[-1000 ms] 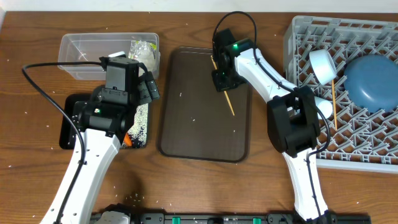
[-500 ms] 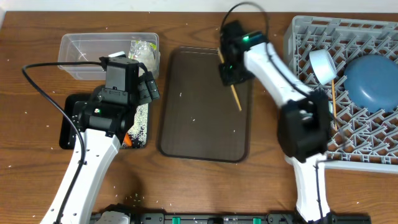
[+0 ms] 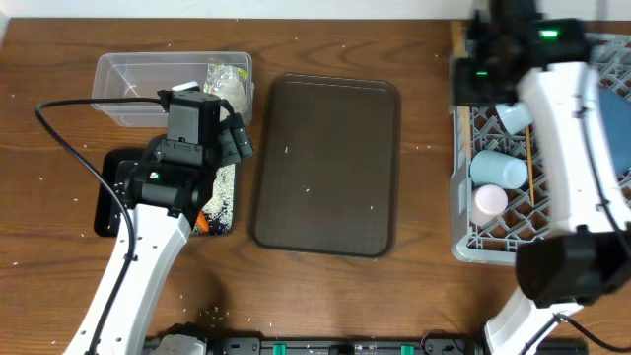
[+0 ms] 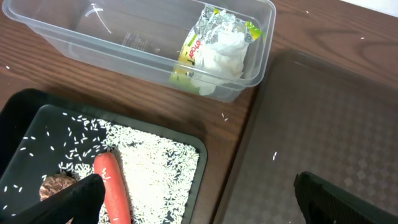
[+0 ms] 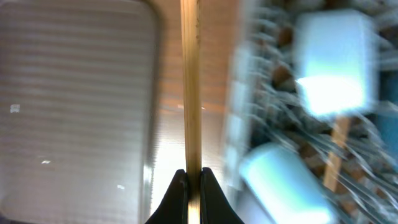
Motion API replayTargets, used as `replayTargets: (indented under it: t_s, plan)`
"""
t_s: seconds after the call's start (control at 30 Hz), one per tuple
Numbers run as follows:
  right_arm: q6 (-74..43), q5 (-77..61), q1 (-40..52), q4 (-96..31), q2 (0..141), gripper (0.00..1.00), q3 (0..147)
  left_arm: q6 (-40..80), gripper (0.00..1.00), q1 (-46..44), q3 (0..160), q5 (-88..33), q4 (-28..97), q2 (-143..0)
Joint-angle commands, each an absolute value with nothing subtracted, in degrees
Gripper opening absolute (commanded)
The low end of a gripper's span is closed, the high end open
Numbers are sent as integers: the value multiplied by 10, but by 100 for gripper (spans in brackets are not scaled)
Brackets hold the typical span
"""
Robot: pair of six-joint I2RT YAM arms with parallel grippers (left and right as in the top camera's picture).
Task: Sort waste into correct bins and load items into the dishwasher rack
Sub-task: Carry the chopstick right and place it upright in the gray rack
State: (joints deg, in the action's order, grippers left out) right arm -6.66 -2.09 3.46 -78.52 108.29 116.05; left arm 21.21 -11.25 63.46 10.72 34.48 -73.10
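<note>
My right gripper [image 3: 471, 84] is over the left edge of the grey dishwasher rack [image 3: 463, 237], shut on a wooden chopstick [image 5: 190, 87]. Its jaws [image 5: 191, 174] clamp the stick; that view is blurred. In the rack lie a second chopstick [image 3: 529, 163], a light blue cup [image 3: 498, 170], a pinkish-white cup [image 3: 490, 204] and a small pale bowl [image 3: 513, 116]. My arm hides most of the large blue bowl. My left gripper [image 4: 199, 211] is open above the black tray [image 3: 113, 197], which holds the carrot [image 4: 112, 186], rice [image 4: 155, 168] and brown lump [image 4: 53, 185]. The clear tub [image 3: 128, 84] holds the tissue [image 4: 224, 50] and wrapper [image 4: 193, 53].
The brown serving tray [image 3: 325, 163] lies between the bins and the rack, with a few rice grains on it. Rice grains are scattered over the wooden table. The left arm's black cable loops over the table's left side.
My right arm has swung from over the brown serving tray to the rack's left edge, carrying the chopstick off the tray. The left arm has not moved.
</note>
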Motion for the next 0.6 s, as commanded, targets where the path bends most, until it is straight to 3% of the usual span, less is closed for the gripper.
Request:
replayTargets:
  t_s: [0.0, 0.33, 0.57]
  plan:
    - [-32, -13, -27, -814, 1064, 1, 1166, 217, 98, -110, 642, 114, 345, -734]
    - [-22, 47, -154, -883, 1065, 1, 1137, 217, 98, -110, 642, 114, 345, -734]
    - [-22, 64, -172, -878, 1065, 1, 1089, 217, 98, -110, 642, 114, 345, -734]
